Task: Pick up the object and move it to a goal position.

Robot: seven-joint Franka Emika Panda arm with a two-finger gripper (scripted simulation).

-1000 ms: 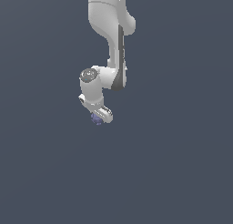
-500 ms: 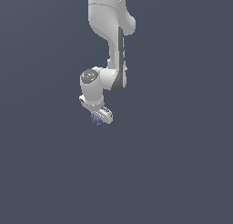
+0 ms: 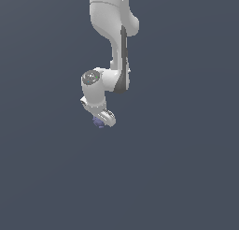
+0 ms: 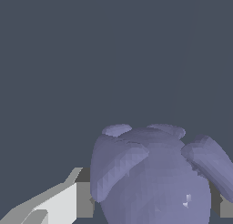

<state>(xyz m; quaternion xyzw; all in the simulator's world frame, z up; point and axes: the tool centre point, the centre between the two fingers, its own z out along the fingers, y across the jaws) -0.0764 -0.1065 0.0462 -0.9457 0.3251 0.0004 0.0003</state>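
The object (image 3: 98,122) is a tiny bumpy purple-blue lump peeking out under the white arm's hand in the exterior view. My gripper (image 3: 101,121) is shut on it. In the wrist view the object (image 4: 154,177) fills much of the picture as a lobed purple-blue mass. It sits between the grey pads (image 4: 84,198) of my gripper (image 4: 152,200), which press on both of its sides. A white finger (image 4: 50,205) shows beside it.
The white arm (image 3: 114,42) comes down from above in the exterior view. Everything around it is a plain dark blue-grey background, with no other objects or edges showing.
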